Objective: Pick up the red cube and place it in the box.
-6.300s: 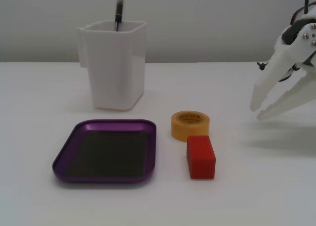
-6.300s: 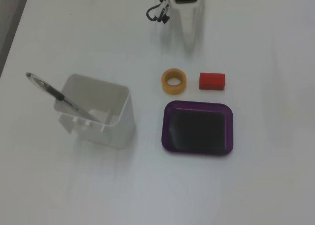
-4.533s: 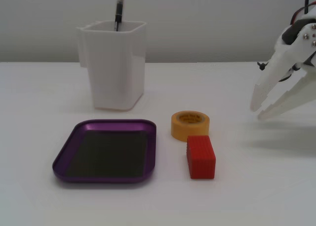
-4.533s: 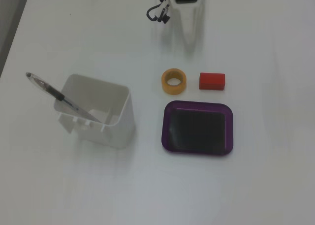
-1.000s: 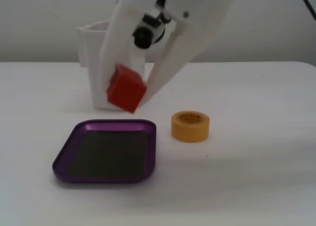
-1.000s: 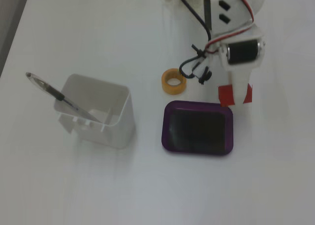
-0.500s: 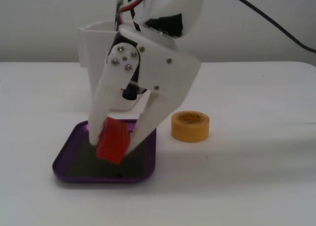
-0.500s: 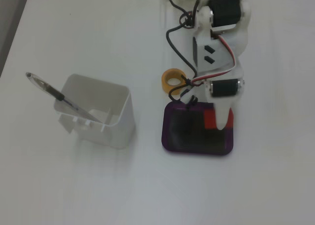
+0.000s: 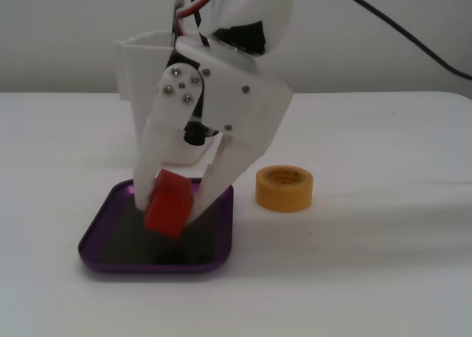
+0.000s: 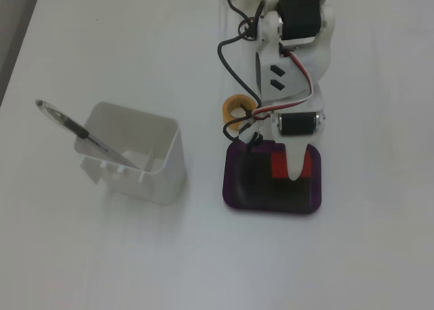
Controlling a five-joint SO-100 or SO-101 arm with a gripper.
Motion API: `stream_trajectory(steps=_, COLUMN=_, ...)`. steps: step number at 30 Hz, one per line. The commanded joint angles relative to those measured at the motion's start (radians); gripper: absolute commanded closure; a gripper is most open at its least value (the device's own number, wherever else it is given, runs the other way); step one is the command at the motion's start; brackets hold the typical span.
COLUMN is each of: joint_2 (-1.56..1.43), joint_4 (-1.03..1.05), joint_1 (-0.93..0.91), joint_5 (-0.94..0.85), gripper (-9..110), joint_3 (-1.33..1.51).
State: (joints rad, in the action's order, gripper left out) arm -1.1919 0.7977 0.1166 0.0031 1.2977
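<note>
White two-finger gripper [image 9: 171, 204] reaches down over the shallow purple metallic tray with raised rim [image 9: 94, 237], fingers [image 9: 150, 167] clenched on the small bright red ribbed block [image 9: 169, 203]. Block is tilted, one corner low, held just above or perhaps grazing the tray's dark bottom; contact cannot be told from the front fixed view. From the fixed view above, the block [image 10: 279, 166] sits inside the tray [image 10: 234, 188] outline, toward the rim nearest the arm, half hidden under the gripper [image 10: 296, 171]. Judgement: placing step, nearly done; only the release is left. Tilt suggests the block may roll onto a face when let go, though the rim should keep it in. Yellow tape roll [image 9: 284, 187] stands on the white worktop [image 9: 369, 278] just beside the tray, clear of the fingers. Tall white square cup [image 10: 135, 154] with a pen [image 10: 71, 125] stands behind the tray, untouched.
</note>
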Motion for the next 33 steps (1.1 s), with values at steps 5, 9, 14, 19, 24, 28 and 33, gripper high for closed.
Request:
stream_trajectory(steps=5, joint_2=-0.025, joint_4=0.038, joint_1=0.008, joint_5=0.005, gripper=89, joint_3=-0.052)
stream_trajectory(steps=9, joint_2=-0.040, joint_4=0.064, joint_1=0.000, joint_5=-0.002, gripper=87, joint_3=-0.057)
stream_trajectory(steps=14, joint_2=-0.117, joint_4=0.161, joint_1=-0.005, joint_5=-0.002, gripper=86, joint_3=-0.164)
stream_trajectory(steps=19, joint_2=-0.268, joint_4=0.353, joint_1=-0.003, joint_5=0.005, gripper=86, joint_3=-0.334)
stream_trajectory(steps=24, joint_2=-0.468, joint_4=0.540, joint_1=0.009, joint_5=0.006, gripper=86, joint_3=-0.407)
stream_trajectory(steps=28, joint_2=-0.621, joint_4=0.726, joint_1=0.008, joint_5=0.002, gripper=87, joint_3=-0.350)
stream_trajectory(steps=33, joint_2=-0.816, joint_4=0.761, joint_1=-0.006, joint_5=-0.005, gripper=87, joint_3=-0.112)
